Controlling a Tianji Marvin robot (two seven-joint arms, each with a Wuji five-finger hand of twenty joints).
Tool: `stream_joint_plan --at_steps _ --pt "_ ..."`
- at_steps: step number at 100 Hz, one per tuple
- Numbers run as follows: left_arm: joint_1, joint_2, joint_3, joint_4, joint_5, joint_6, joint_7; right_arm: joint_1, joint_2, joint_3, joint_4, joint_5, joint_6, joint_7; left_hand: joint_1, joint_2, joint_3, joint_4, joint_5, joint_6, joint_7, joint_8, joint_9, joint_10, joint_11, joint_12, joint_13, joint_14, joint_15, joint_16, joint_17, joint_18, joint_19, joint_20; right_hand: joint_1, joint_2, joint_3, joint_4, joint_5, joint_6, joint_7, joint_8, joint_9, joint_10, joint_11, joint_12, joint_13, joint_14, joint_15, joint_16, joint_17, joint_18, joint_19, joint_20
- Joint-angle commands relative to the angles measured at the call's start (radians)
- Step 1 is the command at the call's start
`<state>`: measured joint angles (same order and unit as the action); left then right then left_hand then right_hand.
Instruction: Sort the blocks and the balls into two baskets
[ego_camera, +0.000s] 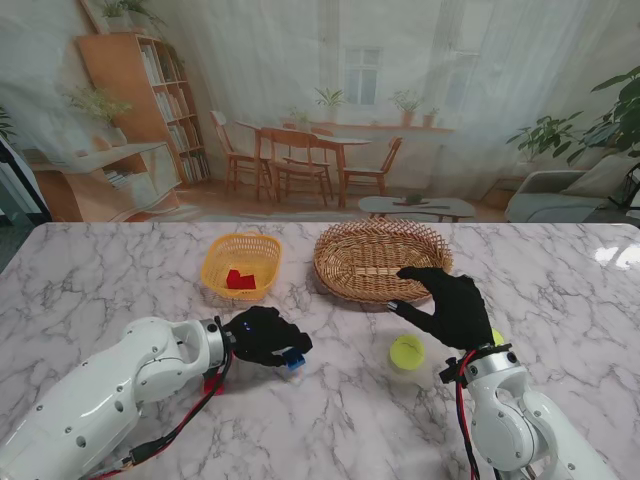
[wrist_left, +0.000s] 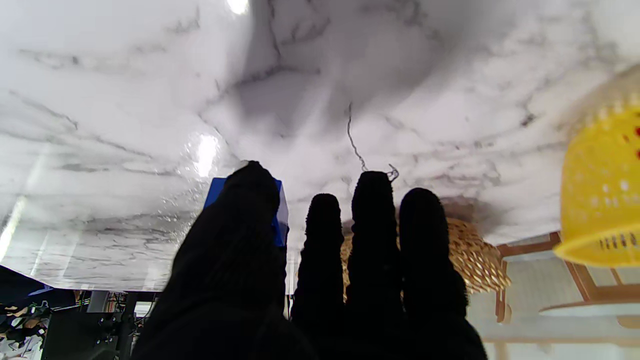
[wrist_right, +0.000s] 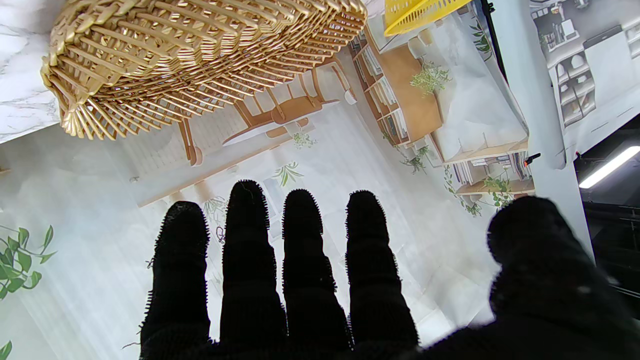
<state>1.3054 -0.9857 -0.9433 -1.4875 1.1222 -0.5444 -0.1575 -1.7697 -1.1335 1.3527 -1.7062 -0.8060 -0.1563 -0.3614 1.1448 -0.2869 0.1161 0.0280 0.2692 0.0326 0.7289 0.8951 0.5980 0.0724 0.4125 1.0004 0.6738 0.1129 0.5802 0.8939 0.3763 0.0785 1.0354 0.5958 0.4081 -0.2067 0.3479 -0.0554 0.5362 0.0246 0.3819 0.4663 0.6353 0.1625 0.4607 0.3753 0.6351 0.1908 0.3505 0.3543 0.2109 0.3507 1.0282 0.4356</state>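
- The small blue square-edged block (ego_camera: 291, 359) is held just above the white marble tabletop (ego_camera: 120, 280), between the left hand's thumb and fingers, and nearer to me than the yellow perforated plastic basket (ego_camera: 241, 264).
- The left hand (ego_camera: 264, 335), in a black glove, curls over this block; the thumb (wrist_left: 235, 240) presses one face.
- A red block (ego_camera: 238, 279) sits inside the yellow basket.
- The oval woven wicker basket (ego_camera: 377, 260) stands just to the right of the yellow basket.
- The right hand (ego_camera: 448, 306) hovers at the wicker basket's near right rim, fingers (wrist_right: 305, 250) extended and apart, holding nothing.
- A yellow-green ball (ego_camera: 407, 350) rests on the tabletop near the right wrist.
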Motion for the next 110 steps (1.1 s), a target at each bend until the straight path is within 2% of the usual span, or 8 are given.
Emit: stream_joint_plan --at_steps 1,27,50,70,110 --pt "-0.018 -0.004 -0.009 -0.018 0.003 0.001 -0.015 -0.005 -0.003 0.003 0.001 0.001 0.004 -0.002 0.066 0.038 0.011 0.001 0.059 -0.038 0.098 0.019 0.023 0.000 -0.018 0.000 0.025 -0.002 -0.004 0.008 0.002 0.002 0.033 0.015 0.014 0.047 -0.013 0.023 -0.001 -0.015 -0.019 0.001 0.012 0.000 -0.014 0.003 0.006 0.007 -0.059 0.008 -0.018 0.021 -0.014 0.012" --pt "-0.044 -0.011 -0.054 -0.045 0.006 0.031 -0.034 -0.008 -0.003 0.003 -0.001 0.001 0.005 -0.002 0.060 0.036 0.004 0.002 0.066 -0.032 0.080 0.007 0.023 0.002 -0.016 -0.009 0.027 0.003 -0.011 0.006 0.003 0.006 0.033 0.016 0.014 0.046 -0.012 0.023 -0.001 -0.016 -0.019 0.001 0.012 0.000 -0.014 0.003 0.006 0.007 -0.059 0.008 -0.017 0.021 -0.014 0.013" --pt "-0.085 -0.017 -0.078 -0.022 0.012 0.089 -0.026 -0.008 -0.003 0.003 -0.001 0.001 0.005 -0.002 0.045 0.045 -0.007 0.000 0.073 -0.030 0.075 0.009 0.018 0.003 -0.010 -0.017 0.025 0.007 -0.020 0.005 -0.003 0.010 0.027 0.016 0.015 0.046 -0.013 0.023 0.000 -0.016 -0.019 0.001 0.013 -0.001 -0.014 0.004 0.006 0.009 -0.058 0.008 -0.017 0.021 -0.014 0.013" --pt "-0.135 -0.024 -0.075 0.031 -0.012 0.165 -0.029 -0.008 -0.003 0.003 -0.001 0.001 0.005 -0.002 0.042 0.048 -0.014 0.001 0.078 -0.025 0.069 0.011 0.018 0.006 -0.002 -0.023 0.027 0.011 -0.021 0.007 -0.004 0.015 0.025 0.018 0.014 0.047 -0.013 0.023 -0.001 -0.016 -0.019 0.001 0.013 -0.001 -0.014 0.004 0.006 0.008 -0.058 0.008 -0.017 0.021 -0.014 0.013" --pt "-0.209 -0.029 -0.025 0.182 -0.027 0.297 0.012 -0.009 -0.003 0.002 -0.003 0.002 0.010 -0.001 0.040 0.057 -0.023 0.004 0.084 -0.019 0.059 0.013 0.024 0.005 0.009 -0.023 0.033 0.010 -0.012 0.016 -0.001 0.015 0.030 0.026 0.014 0.047 -0.013 0.023 0.001 -0.015 -0.020 0.001 0.012 0.000 -0.015 0.003 0.006 0.009 -0.059 0.008 -0.018 0.022 -0.014 0.012"
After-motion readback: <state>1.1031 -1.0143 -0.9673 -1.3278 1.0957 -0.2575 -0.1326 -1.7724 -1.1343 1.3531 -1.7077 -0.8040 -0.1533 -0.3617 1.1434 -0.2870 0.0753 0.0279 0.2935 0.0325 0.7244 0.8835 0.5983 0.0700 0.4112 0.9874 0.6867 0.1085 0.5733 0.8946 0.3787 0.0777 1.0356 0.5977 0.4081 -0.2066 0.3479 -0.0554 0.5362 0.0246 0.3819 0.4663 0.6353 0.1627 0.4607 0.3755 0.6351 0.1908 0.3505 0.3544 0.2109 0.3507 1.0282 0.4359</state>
